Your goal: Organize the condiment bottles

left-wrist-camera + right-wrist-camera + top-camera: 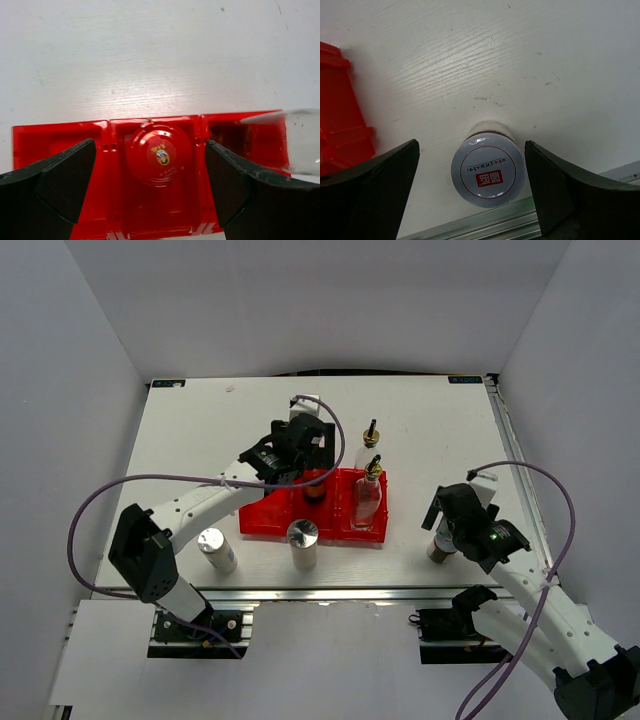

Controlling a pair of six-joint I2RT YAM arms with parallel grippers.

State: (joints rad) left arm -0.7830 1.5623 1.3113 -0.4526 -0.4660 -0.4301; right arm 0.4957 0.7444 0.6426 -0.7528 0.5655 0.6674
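The red-lidded dark jar (159,154) stands in the middle compartment of the red tray (262,518). My left gripper (150,167) hangs over it, open, its fingers well clear of the lid on both sides. A clear glass bottle with a gold spout (368,495) stands in the tray's right compartment, and another (372,440) stands on the table behind the tray. Two silver cylinders (217,548) (302,543) stand in front of the tray. My right gripper (471,162) is open above the short silver-lidded jar (488,170), a finger on either side and not touching it.
The tray's left compartment (60,142) holds nothing. The silver-lidded jar stands close to the table's metal front rail (520,222). White walls close in the table on the left, back and right.
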